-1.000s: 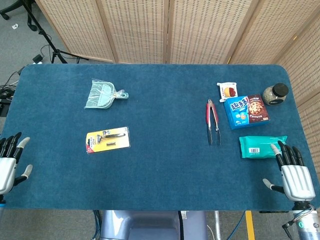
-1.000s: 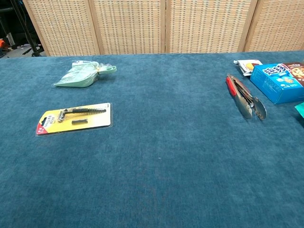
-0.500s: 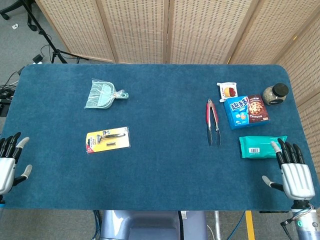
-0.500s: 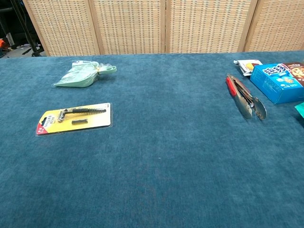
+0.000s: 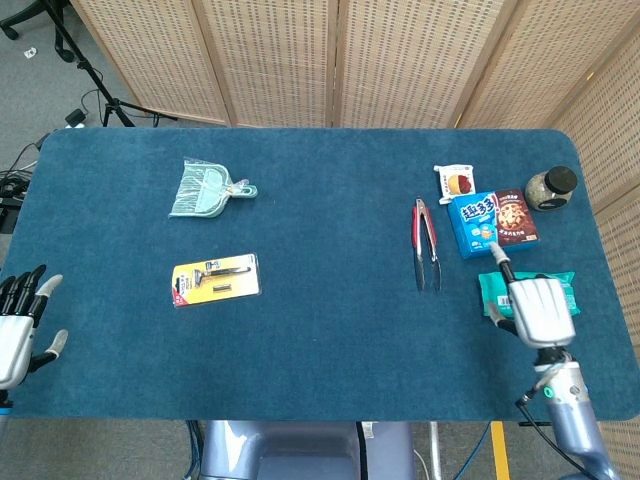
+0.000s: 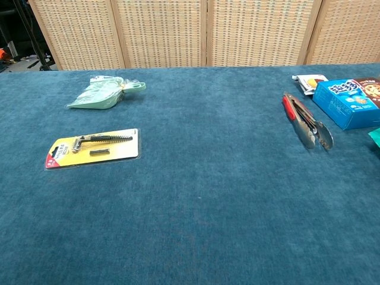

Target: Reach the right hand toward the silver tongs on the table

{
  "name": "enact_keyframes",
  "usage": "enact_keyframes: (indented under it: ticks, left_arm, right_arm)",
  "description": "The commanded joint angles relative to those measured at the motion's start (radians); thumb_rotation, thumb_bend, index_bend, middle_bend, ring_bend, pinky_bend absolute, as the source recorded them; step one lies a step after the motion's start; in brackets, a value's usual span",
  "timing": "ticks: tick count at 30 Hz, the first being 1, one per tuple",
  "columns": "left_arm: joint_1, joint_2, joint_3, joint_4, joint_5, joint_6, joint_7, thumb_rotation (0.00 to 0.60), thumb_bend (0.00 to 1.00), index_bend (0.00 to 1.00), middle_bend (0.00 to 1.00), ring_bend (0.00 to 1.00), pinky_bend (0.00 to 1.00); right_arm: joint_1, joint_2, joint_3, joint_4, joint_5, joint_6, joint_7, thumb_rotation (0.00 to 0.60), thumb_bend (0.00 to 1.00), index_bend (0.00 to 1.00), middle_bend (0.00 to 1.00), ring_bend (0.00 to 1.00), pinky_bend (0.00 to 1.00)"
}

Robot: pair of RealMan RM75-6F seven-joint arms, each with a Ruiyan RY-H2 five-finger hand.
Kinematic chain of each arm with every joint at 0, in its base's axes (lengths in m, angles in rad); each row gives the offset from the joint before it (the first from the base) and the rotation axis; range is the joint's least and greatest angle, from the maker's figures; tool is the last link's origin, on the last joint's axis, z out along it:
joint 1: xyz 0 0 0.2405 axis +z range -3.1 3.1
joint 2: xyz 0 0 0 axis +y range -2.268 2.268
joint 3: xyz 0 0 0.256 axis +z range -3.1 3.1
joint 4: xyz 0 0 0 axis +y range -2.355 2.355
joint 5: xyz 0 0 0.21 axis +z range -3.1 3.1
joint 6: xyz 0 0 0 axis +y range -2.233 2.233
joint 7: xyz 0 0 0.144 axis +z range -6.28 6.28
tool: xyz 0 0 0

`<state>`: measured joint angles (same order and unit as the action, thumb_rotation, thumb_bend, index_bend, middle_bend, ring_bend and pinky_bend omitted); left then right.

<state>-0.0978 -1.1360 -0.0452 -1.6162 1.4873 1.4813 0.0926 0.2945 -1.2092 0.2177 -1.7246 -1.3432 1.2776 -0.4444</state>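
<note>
The silver tongs (image 5: 427, 243) with red handles lie on the blue table (image 5: 330, 330), right of centre, tips toward me; the chest view shows the tongs (image 6: 307, 122) too. My right hand (image 5: 538, 308) hovers over a green wipes pack (image 5: 488, 290), right of the tongs' tips and a little nearer to me. Its fingers point forward, apart, and hold nothing. A gap of cloth separates it from the tongs. My left hand (image 5: 15, 325) hovers open at the table's near left edge. The chest view shows neither hand.
Right of the tongs lie a blue cookie box (image 5: 492, 222), a small snack packet (image 5: 456, 182) and a dark-lidded jar (image 5: 551, 187). On the left half lie a mint dustpan set (image 5: 208, 188) and a yellow carded razor (image 5: 215, 279).
My right hand has moved forward and left from the table's near right corner to above the green wipes pack, closer to the tongs. The left hand has barely shifted.
</note>
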Motion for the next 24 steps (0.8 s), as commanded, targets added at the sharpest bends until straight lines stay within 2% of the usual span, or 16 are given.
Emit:
enact_keyframes:
  ticks: [1,7,11,14,24]
  left_arm:
    - [-0.001,-0.002,0.000,0.003,0.003,0.000,-0.003,0.600,0.35,0.00,0.00,0.00,0.04]
    - [-0.005,-0.007,0.002,0.009,0.006,-0.005,-0.006,0.600,0.35,0.00,0.00,0.00,0.04]
    - [-0.009,-0.010,0.001,0.013,-0.002,-0.017,-0.007,0.600,0.35,0.00,0.00,0.00,0.04]
    - [-0.010,-0.012,0.000,0.017,-0.002,-0.016,-0.010,0.600,0.35,0.00,0.00,0.00,0.04]
    - [-0.010,-0.016,0.002,0.023,0.011,-0.006,-0.018,0.600,0.35,0.00,0.00,0.00,0.04]
  right_arm:
    - [0.098,0.007,0.042,-0.063,0.157,-0.139,-0.124,0.600,0.40,0.00,0.77,0.81,0.68]
    - [0.196,-0.022,0.052,-0.051,0.349,-0.241,-0.239,0.600,0.42,0.00,0.77,0.81,0.68]
    - [0.267,-0.083,0.043,0.019,0.451,-0.291,-0.283,0.600,0.48,0.00,0.77,0.82,0.68]
    - [0.296,-0.112,0.030,0.048,0.481,-0.295,-0.296,0.600,0.52,0.00,0.78,0.83,0.69]
    - [0.340,-0.153,-0.013,0.089,0.546,-0.285,-0.305,0.600,0.52,0.00,0.83,0.88,0.74]
